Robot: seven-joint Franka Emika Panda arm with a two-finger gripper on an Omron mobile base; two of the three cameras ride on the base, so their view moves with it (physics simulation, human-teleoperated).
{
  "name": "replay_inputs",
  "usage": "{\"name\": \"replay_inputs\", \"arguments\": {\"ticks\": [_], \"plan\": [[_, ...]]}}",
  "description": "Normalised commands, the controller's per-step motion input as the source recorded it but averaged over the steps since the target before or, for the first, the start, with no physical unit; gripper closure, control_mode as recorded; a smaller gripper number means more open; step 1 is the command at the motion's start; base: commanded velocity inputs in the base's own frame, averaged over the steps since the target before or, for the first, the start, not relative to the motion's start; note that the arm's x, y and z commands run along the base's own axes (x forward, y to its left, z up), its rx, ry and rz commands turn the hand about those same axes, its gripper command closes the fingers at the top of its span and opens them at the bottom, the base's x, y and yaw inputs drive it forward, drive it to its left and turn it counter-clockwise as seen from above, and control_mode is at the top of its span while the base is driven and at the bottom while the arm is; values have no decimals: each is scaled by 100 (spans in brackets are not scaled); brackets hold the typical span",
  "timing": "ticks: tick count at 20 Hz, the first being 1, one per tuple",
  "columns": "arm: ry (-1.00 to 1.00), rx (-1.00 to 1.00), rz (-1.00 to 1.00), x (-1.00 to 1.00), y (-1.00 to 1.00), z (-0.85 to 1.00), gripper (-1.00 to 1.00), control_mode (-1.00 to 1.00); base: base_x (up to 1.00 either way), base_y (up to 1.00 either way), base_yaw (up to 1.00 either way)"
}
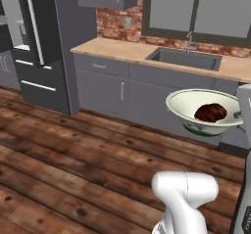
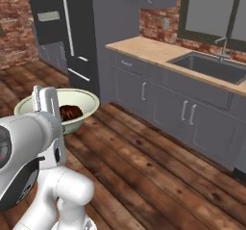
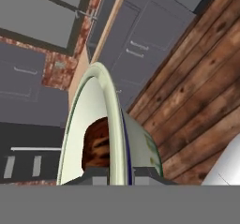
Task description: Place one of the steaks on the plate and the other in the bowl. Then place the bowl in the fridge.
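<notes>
Carrying the bowl (image 1: 205, 111) clear above the wood floor (image 1: 73, 169), its rim pinched in the claw (image 3: 117, 176) with the darker steak (image 1: 211, 113) inside, the robot was on the fridge (image 1: 39, 47) step, and next needed to put the bowl in the fridge.

No legible text.
Fridge (image 1: 41, 47) front, cabinet doors (image 1: 105, 88) and bowl (image 1: 203, 111) carry no readable words, numbers, brands or signs.
</notes>
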Motion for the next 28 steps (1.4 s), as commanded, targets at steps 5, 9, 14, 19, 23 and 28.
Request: {"name": "replay_inputs", "arguments": {"ticks": [5, 9, 14, 19, 23, 28], "plan": [[0, 0, 0, 0, 0, 0, 100, 100, 100, 100, 0], [0, 0, 0, 0, 0, 0, 100, 100, 100, 100, 0], [0, 0, 0, 0, 0, 0, 100, 100, 96, 100, -1], [0, 0, 0, 0, 0, 0, 100, 100, 77, 100, 3], [0, 0, 0, 0, 0, 0, 100, 100, 71, 100, 0], [0, 0, 0, 0, 0, 0, 100, 100, 98, 100, -44]]}}
